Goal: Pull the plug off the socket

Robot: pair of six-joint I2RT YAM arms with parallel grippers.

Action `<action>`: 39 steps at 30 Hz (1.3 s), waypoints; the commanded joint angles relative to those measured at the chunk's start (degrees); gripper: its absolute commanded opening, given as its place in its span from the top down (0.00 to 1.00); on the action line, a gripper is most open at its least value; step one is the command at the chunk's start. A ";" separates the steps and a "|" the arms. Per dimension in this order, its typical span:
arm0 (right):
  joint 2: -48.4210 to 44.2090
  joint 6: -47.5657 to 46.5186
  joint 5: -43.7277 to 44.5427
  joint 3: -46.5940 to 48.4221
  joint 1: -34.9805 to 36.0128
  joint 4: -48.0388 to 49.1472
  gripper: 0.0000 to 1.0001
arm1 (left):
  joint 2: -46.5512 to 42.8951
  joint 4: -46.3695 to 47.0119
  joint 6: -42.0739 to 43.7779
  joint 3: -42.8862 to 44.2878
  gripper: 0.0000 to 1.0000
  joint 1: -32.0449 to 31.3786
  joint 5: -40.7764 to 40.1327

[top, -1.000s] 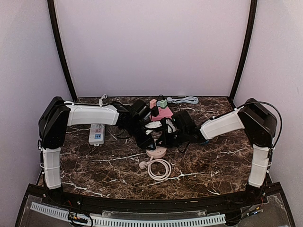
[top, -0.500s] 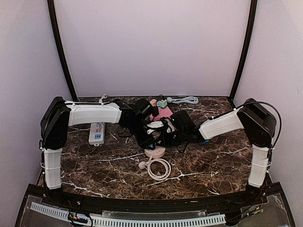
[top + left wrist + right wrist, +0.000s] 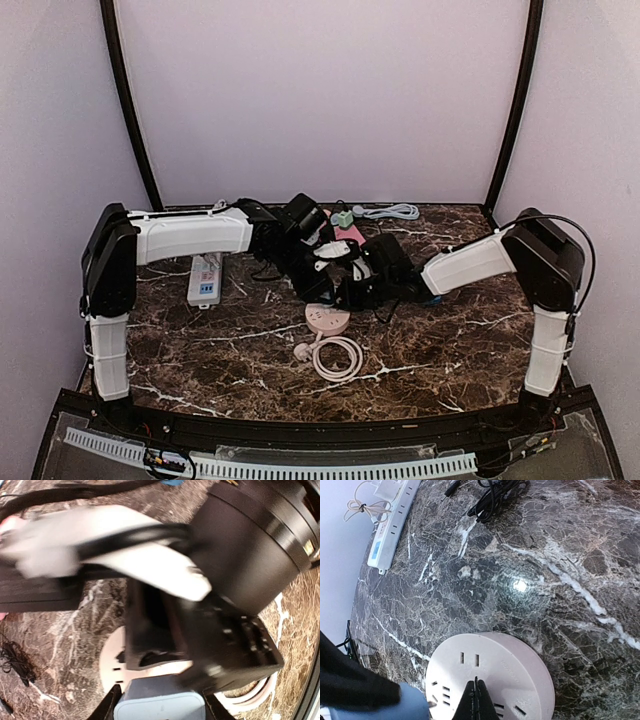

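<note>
Working on marble table [image 3: 450, 340], we take round socket [image 3: 490, 675] as ref. White power strip [image 3: 204, 281] lies well apart, to socket's left. Coiled cable [image 3: 337, 357] sits just beside socket's near side. R gripper [image 3: 476, 696] is fully closed, tips pressing socket's top. L gripper [image 3: 160, 712] clamps grey-blue plug [image 3: 159, 702], just above socket's rim w/ a bare prong showing. Contact: we can't tell.

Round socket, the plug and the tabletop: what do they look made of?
The round socket looks like moulded plastic: pale pink-white, smooth matte, crisp slot cut-outs. The plug is likely plastic too: blue-grey, satin sheen, rounded edges. The tabletop looks like dark marble with white veins, glossy under lamp glare; it could be printed laminate.
</note>
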 commanded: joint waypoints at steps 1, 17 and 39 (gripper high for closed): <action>2.74 -0.78 5.87 -4.77 0.15 -21.21 1.00 | -5.63 2.84 -3.22 0.91 0.81 2.51 2.70; -18.49 -2.53 11.57 -6.76 -4.55 -22.29 0.67 | -10.09 13.27 -32.27 -6.26 0.79 5.25 -1.13; -36.66 0.64 27.00 -12.96 -12.86 -25.94 0.48 | 8.86 28.49 -62.24 5.80 0.70 1.63 14.63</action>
